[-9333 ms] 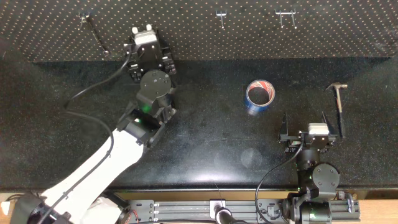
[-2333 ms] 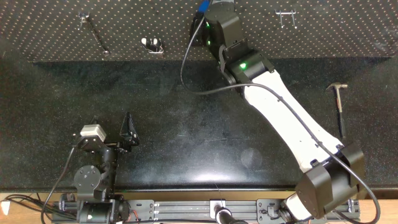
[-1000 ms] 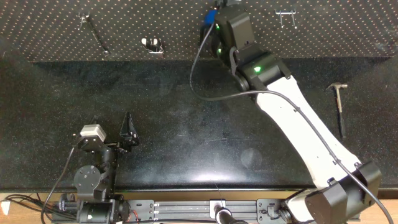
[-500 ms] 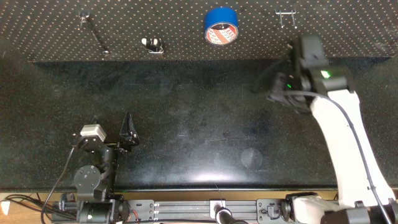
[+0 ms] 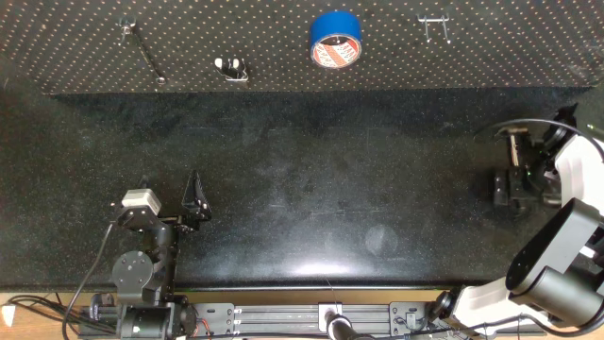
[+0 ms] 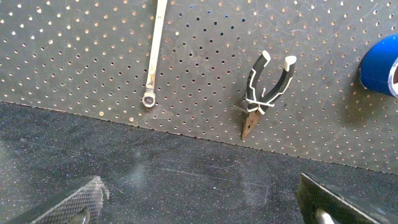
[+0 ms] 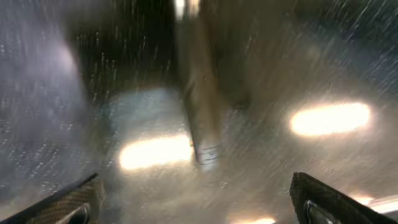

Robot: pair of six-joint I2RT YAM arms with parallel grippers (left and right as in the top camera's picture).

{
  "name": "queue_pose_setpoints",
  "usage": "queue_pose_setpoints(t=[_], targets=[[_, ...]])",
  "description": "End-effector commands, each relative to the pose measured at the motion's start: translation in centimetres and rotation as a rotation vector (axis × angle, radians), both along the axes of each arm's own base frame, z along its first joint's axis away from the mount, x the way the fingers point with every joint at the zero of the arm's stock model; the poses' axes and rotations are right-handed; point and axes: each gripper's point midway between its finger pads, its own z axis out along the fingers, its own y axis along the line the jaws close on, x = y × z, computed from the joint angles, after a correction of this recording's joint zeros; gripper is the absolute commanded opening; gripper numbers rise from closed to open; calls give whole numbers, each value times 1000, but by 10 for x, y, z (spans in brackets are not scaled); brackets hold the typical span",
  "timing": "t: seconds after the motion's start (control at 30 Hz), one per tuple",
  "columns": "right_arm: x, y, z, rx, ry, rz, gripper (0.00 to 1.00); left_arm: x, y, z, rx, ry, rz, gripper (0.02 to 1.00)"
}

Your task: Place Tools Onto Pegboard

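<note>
1. Right gripper (image 7: 199, 202) hangs just above the hammer (image 7: 199, 106) with its fingers spread wide. The handle runs between them, and through the blur contact cannot be told.
2. Pale and straight, the hammer's handle lies flat on the black table (image 5: 330, 189), close to its right edge.
3. Along the far edge stands the pegboard (image 5: 245, 28), holding a wrench (image 6: 153, 56), pliers (image 6: 264, 93) and a blue tape roll (image 5: 335, 40). A bare double hook (image 5: 433, 26) sits right of the tape. Open tabletop lies between hammer and board.
4. Left gripper (image 5: 193, 198) rests at the front left, fingers apart.
</note>
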Motion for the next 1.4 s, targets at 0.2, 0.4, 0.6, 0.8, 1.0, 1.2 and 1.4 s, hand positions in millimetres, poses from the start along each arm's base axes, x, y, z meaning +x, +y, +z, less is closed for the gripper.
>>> queue_pose_setpoints(t=[0.2, 0.4, 0.6, 0.8, 1.0, 1.2, 1.4], targets=[[51, 8, -11, 148, -134, 233, 978, 0, 1, 0, -1, -3, 5, 996], [49, 2, -20, 203, -168, 154, 976, 0, 1, 0, -1, -3, 5, 996], [39, 2, -22, 215, -136, 136, 958, 0, 1, 0, -1, -3, 5, 996], [32, 3, -37, 235, -80, 129, 954, 0, 1, 0, -1, -3, 5, 996], [29, 4, -44, 242, -53, 106, 80, 0, 1, 0, -1, -3, 5, 996], [30, 8, -44, 246, -47, 119, 75, 0, 1, 0, -1, -3, 5, 996], [84, 37, 22, 289, -473, 77, 75, 0, 1, 0, -1, -3, 5, 996]])
